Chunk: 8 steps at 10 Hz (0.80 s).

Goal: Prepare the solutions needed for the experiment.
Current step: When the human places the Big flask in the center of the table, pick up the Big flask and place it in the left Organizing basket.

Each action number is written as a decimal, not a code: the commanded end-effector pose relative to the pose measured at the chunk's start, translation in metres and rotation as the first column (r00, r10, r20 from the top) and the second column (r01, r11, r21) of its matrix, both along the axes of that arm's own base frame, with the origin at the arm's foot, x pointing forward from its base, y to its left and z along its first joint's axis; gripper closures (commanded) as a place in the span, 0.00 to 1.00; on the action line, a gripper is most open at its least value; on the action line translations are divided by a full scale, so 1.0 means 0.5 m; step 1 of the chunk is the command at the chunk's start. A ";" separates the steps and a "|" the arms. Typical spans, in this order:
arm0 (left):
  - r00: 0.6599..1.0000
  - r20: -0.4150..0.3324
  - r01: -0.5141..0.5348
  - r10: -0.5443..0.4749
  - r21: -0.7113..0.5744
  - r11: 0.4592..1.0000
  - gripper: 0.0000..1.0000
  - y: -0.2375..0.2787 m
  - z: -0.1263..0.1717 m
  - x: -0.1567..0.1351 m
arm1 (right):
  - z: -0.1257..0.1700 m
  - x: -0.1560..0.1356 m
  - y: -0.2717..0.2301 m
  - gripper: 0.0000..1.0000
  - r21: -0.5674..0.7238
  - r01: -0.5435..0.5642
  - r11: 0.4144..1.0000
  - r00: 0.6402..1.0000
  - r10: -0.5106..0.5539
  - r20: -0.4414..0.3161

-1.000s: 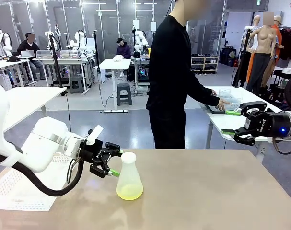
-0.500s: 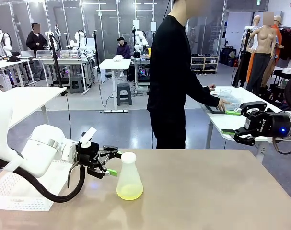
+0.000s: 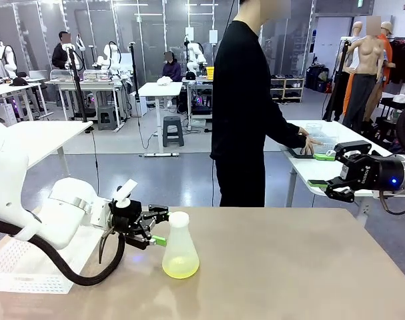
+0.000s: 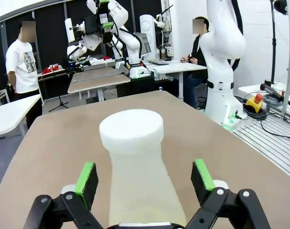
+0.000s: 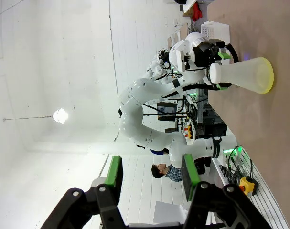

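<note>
From the front, a capped flask point(image 3: 179, 247) stands near the table's point(image 3: 309, 267) left front, yellow-green liquid point(image 3: 180, 268) at its base; bare table stretches rightward. The left gripper point(image 3: 159, 229) (fingers apart) is just short of its neck. The right gripper point(image 3: 324, 170) hovers past the far edge, fingers apart, empty; its print is unreadable.

The left wrist view shows green pads point(image 4: 86, 175) apart either side of the flask point(image 4: 135, 171), whose bottom is cut off.

The right wrist view, rolled sideways, shows the flask point(image 5: 242, 75) far off.

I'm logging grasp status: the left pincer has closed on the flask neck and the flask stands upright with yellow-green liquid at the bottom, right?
Not quite. The left pincer is open: the left wrist view shows its green pads apart from the flask on both sides. The rest holds; the flask stands upright with yellow-green liquid at the bottom.
</note>
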<state>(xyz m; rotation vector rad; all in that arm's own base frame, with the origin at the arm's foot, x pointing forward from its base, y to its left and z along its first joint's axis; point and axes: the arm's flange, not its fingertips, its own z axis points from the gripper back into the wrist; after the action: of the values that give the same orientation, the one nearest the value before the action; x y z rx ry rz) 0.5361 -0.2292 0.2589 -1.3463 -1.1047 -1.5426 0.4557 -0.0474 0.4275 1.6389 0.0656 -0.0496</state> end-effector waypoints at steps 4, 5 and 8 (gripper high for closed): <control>0.997 -0.066 0.028 -0.029 -0.013 1.000 0.00 -0.055 -0.005 0.028 | 0.002 0.001 0.001 0.37 0.021 0.001 1.000 1.000 -0.002 0.013; 0.996 -0.082 0.032 -0.032 -0.005 0.999 0.00 -0.068 -0.010 0.029 | 0.002 0.001 0.001 0.37 0.021 0.001 1.000 1.000 -0.002 0.013; 0.995 -0.089 0.053 -0.052 0.009 0.999 0.00 -0.106 -0.025 0.031 | 0.002 0.001 0.001 0.37 0.021 0.001 1.000 1.000 -0.002 0.013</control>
<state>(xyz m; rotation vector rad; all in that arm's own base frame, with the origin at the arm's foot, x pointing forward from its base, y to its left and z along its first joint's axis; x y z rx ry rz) 0.5416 -0.2728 0.2497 -1.4261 -1.0111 -1.5276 0.4557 -0.0474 0.4275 1.6389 0.0656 -0.0496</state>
